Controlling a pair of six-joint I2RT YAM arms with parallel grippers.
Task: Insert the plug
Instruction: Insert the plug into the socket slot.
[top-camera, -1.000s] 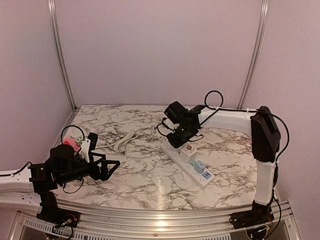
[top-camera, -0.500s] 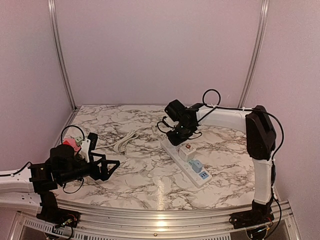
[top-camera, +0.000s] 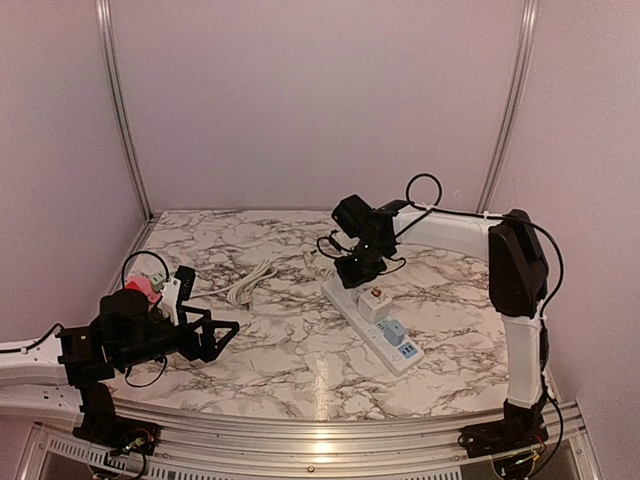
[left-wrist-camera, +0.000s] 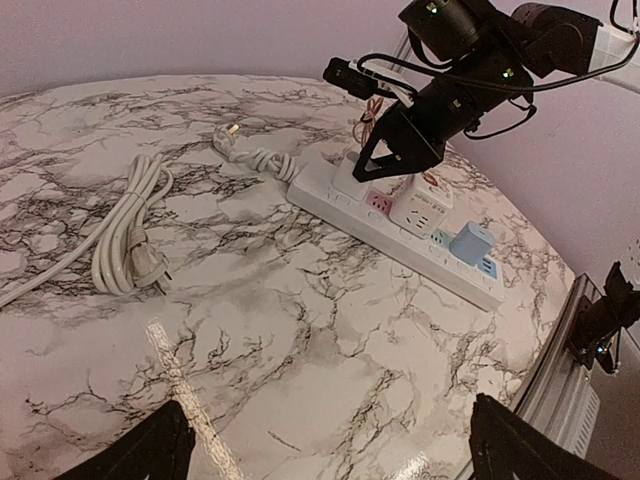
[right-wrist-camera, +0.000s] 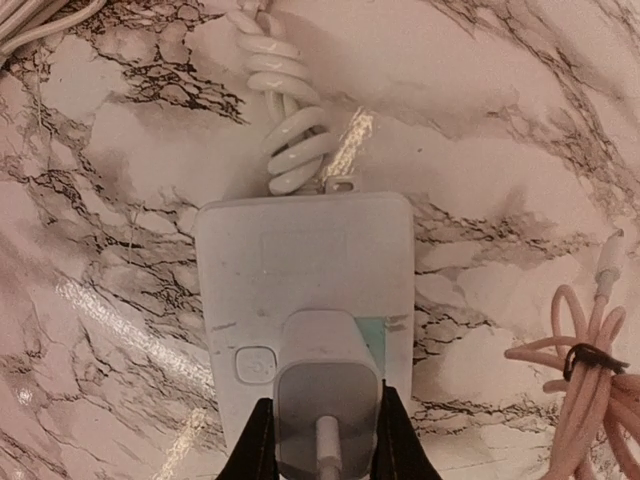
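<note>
A white power strip (top-camera: 372, 315) lies on the marble table right of centre; it shows in the left wrist view (left-wrist-camera: 400, 220) and right wrist view (right-wrist-camera: 300, 260) too. My right gripper (top-camera: 352, 272) is shut on a white plug (right-wrist-camera: 326, 395) with a white cord, held against the strip's far end over a teal socket (right-wrist-camera: 373, 333). The plug's prongs are hidden. My left gripper (top-camera: 215, 335) is open and empty, raised over the table at the front left, far from the strip; only its black fingertips (left-wrist-camera: 150, 455) show in its wrist view.
A white adapter (top-camera: 375, 305) and a blue adapter (top-camera: 396, 333) sit plugged into the strip. A coiled white cable (top-camera: 250, 283) lies left of the strip. A pink cable bundle (right-wrist-camera: 585, 350) lies to the right. The strip's twisted cord (right-wrist-camera: 285, 120) extends from its far end.
My right gripper with the plug has shifted slightly along the strip's far end and settled lower onto it. The left arm has not moved.
</note>
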